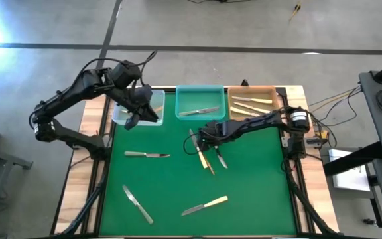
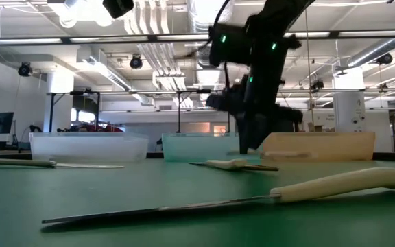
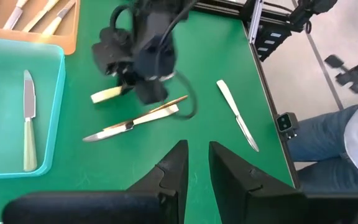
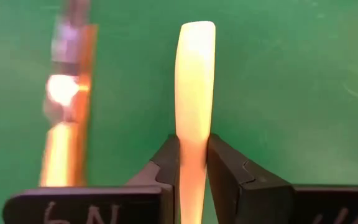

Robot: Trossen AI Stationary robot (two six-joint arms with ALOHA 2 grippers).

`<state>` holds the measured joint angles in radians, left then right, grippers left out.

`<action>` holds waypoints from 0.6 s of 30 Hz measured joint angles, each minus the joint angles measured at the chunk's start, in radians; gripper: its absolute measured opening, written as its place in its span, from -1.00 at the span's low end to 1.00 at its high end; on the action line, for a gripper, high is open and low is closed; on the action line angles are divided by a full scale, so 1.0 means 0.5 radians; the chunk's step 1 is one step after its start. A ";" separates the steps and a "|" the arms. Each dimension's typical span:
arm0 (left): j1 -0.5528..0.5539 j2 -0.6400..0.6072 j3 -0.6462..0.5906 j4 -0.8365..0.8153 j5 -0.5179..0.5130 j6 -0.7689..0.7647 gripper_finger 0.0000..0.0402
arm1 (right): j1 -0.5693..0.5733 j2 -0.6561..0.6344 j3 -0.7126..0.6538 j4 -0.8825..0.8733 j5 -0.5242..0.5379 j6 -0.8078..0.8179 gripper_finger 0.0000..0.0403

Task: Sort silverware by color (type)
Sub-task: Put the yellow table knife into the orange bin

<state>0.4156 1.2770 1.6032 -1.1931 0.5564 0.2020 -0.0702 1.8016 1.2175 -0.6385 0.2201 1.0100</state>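
Right wrist view: the right end effector (image 4: 193,163) pinches a cream knife handle (image 4: 194,81); a gold utensil (image 4: 66,106) lies beside it. Left end effector (image 3: 197,163) is slightly spread. Handwriting on the right gripper is only partly readable.

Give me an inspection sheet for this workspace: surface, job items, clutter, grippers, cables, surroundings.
Surface: green mat on a wooden table.
Job items: cream-handled knife and silver knives loose on the mat; small cluster at centre; one knife in the teal bin; several cream-handled pieces in the amber bin; clear bin contents hidden.
Clutter: nothing seen.
Grippers: right gripper shut on a cream handle at centre; left gripper slightly open above the clear bin.
Cables: wires off the table's right edge.
Surroundings: grey floor; a person's leg beside the table.
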 joint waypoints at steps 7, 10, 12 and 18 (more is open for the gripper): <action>0.000 -0.034 0.000 0.002 -0.001 -0.034 -0.77 | 0.066 -0.452 0.004 -0.243 0.135 -0.186 -0.88; 0.000 -0.035 0.000 0.015 -0.050 -0.046 -0.77 | 0.041 -0.656 0.005 -0.459 0.326 -0.328 -0.98; 0.000 -0.035 -0.001 0.035 -0.116 -0.061 -0.77 | -0.027 -0.774 0.005 -0.623 0.516 -0.445 -0.99; -0.002 -0.033 -0.002 0.158 -0.153 -0.209 -0.77 | -0.296 -1.054 -0.024 -0.803 0.348 -0.604 -0.98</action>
<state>0.4146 1.2606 1.6024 -1.1139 0.4799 0.0974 -0.2183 1.2744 1.2056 -1.0400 0.3941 0.7078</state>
